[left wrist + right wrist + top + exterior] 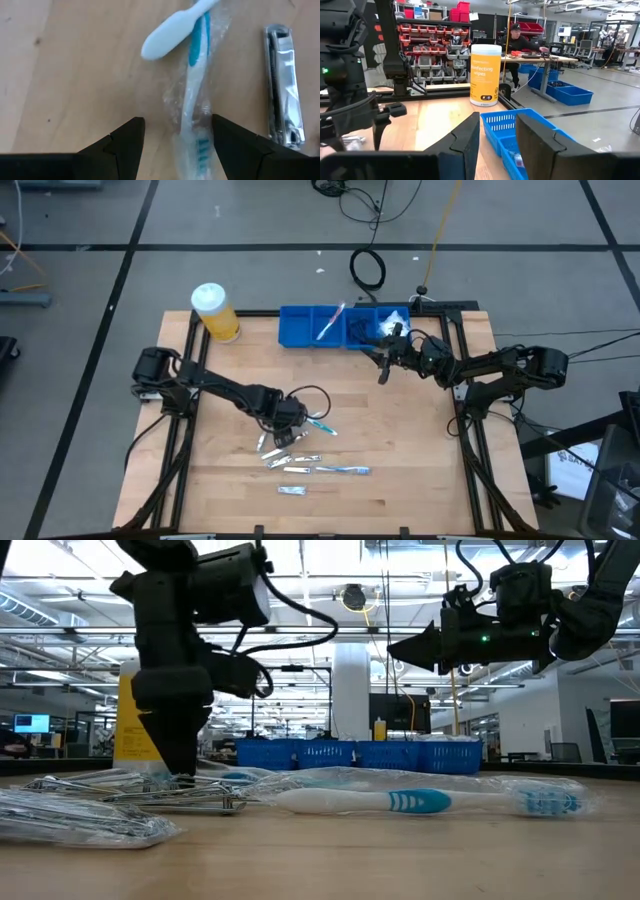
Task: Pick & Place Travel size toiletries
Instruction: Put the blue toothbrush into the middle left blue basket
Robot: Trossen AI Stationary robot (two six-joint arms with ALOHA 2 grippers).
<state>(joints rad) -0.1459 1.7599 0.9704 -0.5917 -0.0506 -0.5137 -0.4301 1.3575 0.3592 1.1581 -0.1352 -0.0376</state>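
One wrapped toothbrush [197, 112] between left tool [175, 145] fingers.

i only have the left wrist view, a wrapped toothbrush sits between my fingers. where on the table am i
Observer: The left gripper is at the table's front middle, down over a cluster of toiletries.
Operator: any more toothbrushes out there
Observer: Yes, another wrapped toothbrush lies in front of you, and one sticks out of the blue tray at the back.
Operator: where is the right arm
Observer: The right gripper hangs in the air just in front of the tray, open and empty.
Operator: anything else back there
Observer: A yellow wipes jar stands left of the tray.
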